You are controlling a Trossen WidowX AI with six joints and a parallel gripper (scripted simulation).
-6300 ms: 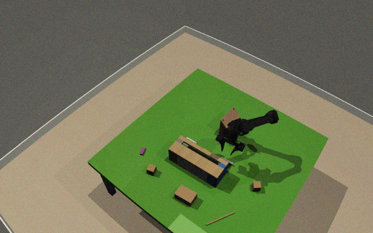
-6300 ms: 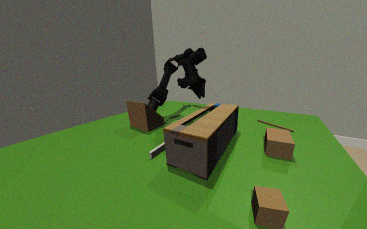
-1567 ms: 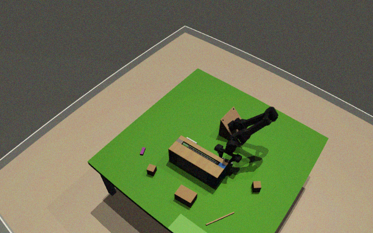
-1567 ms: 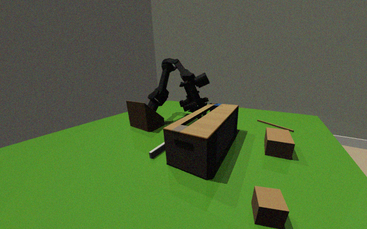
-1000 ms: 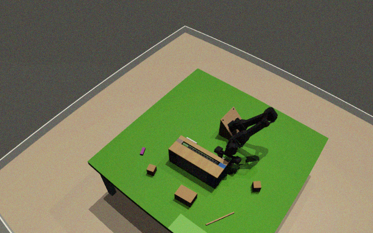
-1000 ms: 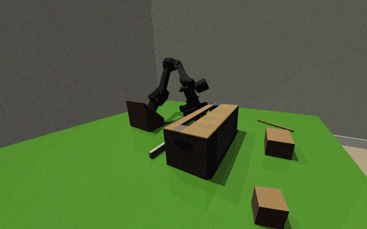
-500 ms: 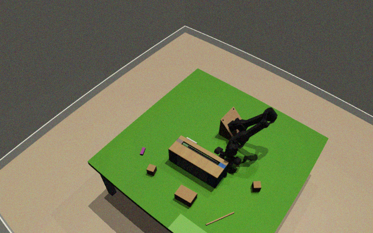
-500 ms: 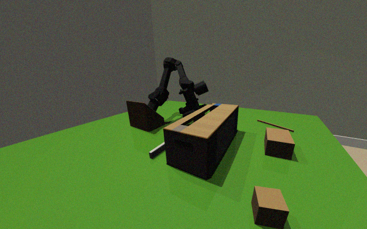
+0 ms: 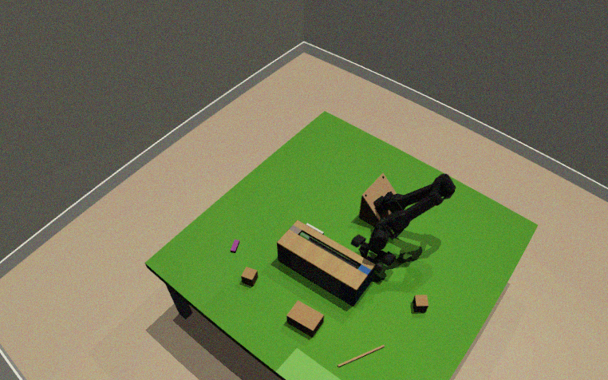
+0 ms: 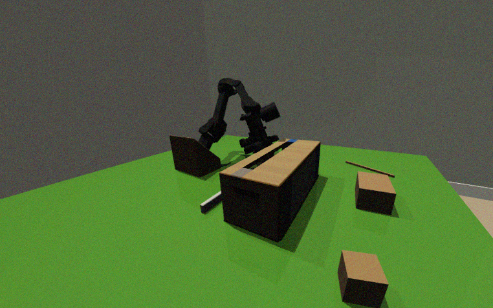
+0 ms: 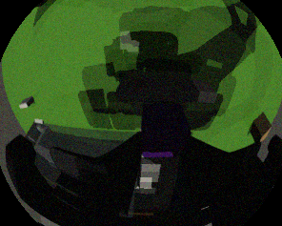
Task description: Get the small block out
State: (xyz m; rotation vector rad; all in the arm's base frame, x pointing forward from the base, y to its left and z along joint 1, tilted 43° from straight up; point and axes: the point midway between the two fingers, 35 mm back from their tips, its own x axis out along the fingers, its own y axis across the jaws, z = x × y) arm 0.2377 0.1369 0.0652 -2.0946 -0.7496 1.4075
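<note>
The box [image 9: 317,257] [image 10: 286,162] stands upright with a slotted wooden top, a blue patch [image 9: 365,268] [image 10: 292,140] at one end and a grey patch [image 9: 295,229] [image 10: 241,172] at the other. My gripper [image 9: 372,257] [image 11: 160,135] points down beside the box's blue-marked end. It is shut on a dark purple block [image 11: 164,125], which shows between the fingers in the wrist view, low over the table outside the box. The fingertips are hidden behind the box in the exterior view. Whether the block touches the table cannot be told.
A white bar [image 9: 314,228] [image 10: 210,202] lies along the box near its grey end. A magenta piece [image 9: 234,246], a small wooden block [image 9: 249,275] [image 10: 363,266], another small block [image 9: 420,302], a larger block [image 9: 305,317] [image 10: 374,191] and a stick [image 9: 361,356] [image 10: 369,169] lie around.
</note>
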